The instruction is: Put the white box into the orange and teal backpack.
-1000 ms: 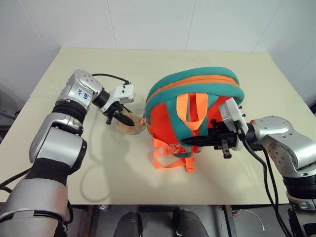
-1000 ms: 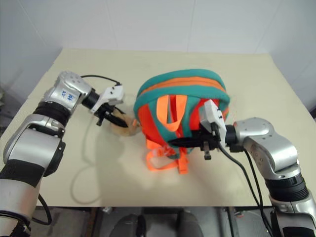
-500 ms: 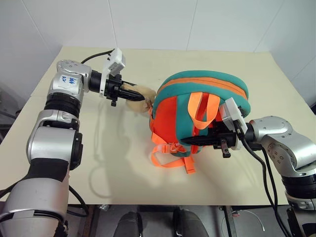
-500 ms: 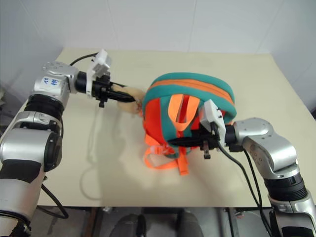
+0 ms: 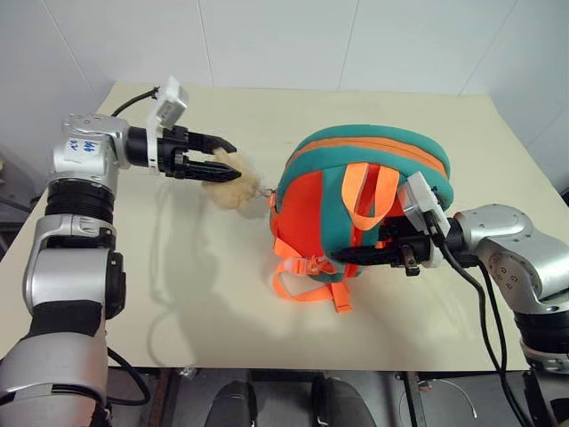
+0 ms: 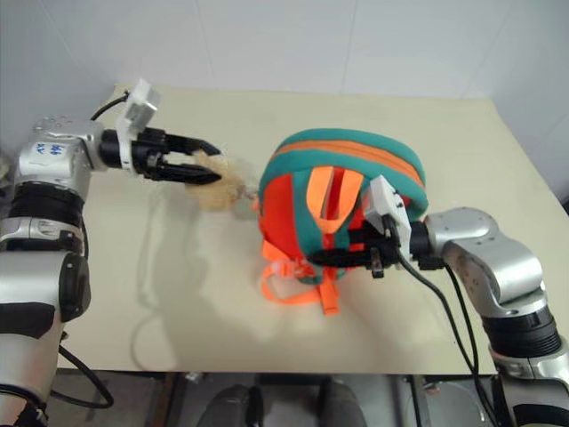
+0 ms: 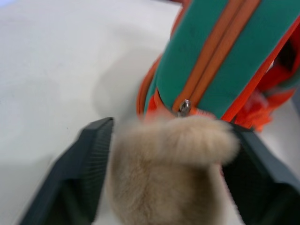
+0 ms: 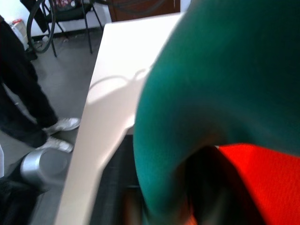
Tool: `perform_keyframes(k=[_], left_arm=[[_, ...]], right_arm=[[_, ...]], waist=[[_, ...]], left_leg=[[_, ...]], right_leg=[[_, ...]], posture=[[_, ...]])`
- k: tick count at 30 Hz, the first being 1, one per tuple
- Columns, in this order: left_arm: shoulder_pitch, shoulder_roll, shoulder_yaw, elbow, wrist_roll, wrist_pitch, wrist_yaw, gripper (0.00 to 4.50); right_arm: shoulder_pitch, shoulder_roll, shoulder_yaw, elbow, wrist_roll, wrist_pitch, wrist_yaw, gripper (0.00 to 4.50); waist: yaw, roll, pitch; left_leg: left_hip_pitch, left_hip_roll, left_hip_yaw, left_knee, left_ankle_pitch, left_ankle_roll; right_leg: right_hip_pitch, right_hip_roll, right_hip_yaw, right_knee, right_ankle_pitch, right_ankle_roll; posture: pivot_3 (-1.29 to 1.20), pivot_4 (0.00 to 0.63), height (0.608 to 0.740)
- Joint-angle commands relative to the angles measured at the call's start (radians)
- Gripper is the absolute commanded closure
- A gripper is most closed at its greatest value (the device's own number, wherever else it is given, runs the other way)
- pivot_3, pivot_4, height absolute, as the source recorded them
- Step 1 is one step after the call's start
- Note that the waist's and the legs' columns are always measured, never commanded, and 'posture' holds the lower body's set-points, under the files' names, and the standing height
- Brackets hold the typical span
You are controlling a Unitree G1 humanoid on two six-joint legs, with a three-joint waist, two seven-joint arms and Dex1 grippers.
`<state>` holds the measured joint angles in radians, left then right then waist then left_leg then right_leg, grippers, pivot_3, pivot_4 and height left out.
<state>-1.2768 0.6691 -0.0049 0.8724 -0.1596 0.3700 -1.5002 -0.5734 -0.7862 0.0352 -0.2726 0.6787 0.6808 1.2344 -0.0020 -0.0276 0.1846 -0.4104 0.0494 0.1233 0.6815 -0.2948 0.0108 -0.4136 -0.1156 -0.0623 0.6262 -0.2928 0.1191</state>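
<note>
A cream table (image 5: 267, 116) is seen spanning most of the frame, set against a pale wall. At centre right, the orange and teal backpack (image 5: 369, 160) is shown lifted up on the table, its teal band arching over the top, orange webbing loops (image 5: 307, 280) hanging at its lower left and a teal strap (image 5: 351, 253) running down its front. That strap is met at right of centre by the right gripper (image 5: 391, 253), whose black fingers lie across it; whether they are pinching it or merely touching cannot be told. In the upper left, the left gripper (image 5: 218, 156) is held level and pointed toward the bag, its two fingers spread wide on either side of the tan pom-pom (image 5: 233, 189), which hangs just left of the backpack. In the left wrist view the pom-pom is seen sitting between the parted fingers (image 7: 86, 168), below the bag's zipper pull (image 7: 184, 107). A person's dark trouser legs and white shoes (image 8: 58, 133) are visible beyond the table's edge in the right wrist view.
</note>
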Motion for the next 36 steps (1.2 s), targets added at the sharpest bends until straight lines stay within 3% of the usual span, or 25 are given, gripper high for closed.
perform_keyframes(k=[1, 6, 18, 27, 36], left_arm=[[0.008, 0.027, 0.037, -0.048, -0.047, 0.022, -0.027, 0.00], [0.041, 0.075, 0.076, -0.078, -0.079, 0.028, -0.014, 0.00], [0.248, 0.204, 0.213, -0.202, -0.193, 0.069, 0.005, 0.00], [0.311, 0.203, 0.273, -0.136, -0.238, -0.016, 0.011, 0.00], [0.241, 0.143, 0.275, -0.008, -0.255, -0.170, -0.059, 0.00]], right_arm=[[-0.019, -0.015, -0.031, -0.019, 0.016, 0.008, -0.008, 1.64], [0.007, -0.038, -0.080, -0.039, 0.034, 0.022, -0.025, 0.02], [0.271, -0.213, -0.358, -0.088, 0.072, 0.034, -0.013, 0.02], [0.464, -0.324, -0.571, 0.073, -0.036, -0.098, 0.068, 0.02], [0.301, -0.352, -0.555, 0.374, -0.139, -0.283, 0.040, 0.02]], waist=[[0.000, 0.000, 0.000], [-0.002, 0.000, 0.000], [0.005, 0.000, 0.000], [0.003, 0.000, 0.000], [-0.003, 0.000, 0.000]], left_leg=[[0.000, 0.000, 0.000, 0.000, 0.000, 0.000], [0.000, 0.000, 0.000, 0.000, 0.000, 0.000], [0.001, 0.000, 0.000, 0.001, -0.001, 0.000], [0.003, 0.000, 0.001, 0.001, 0.000, 0.000], [0.005, 0.000, 0.007, 0.001, 0.000, -0.001]], right_leg=[[0.000, 0.000, 0.000, 0.000, 0.000, 0.000], [0.000, 0.000, 0.000, 0.001, 0.000, 0.000], [0.002, -0.001, -0.001, 0.000, 0.000, 0.000], [0.004, 0.000, -0.001, 0.001, 0.000, 0.000], [0.003, 0.000, 0.000, 0.000, 0.000, 0.000]], posture=[[0.00, 0.150, 0.740], [0.00, 0.150, 0.740], [0.00, 0.150, 0.740], [0.00, 0.150, 0.740], [0.00, 0.150, 0.740]])
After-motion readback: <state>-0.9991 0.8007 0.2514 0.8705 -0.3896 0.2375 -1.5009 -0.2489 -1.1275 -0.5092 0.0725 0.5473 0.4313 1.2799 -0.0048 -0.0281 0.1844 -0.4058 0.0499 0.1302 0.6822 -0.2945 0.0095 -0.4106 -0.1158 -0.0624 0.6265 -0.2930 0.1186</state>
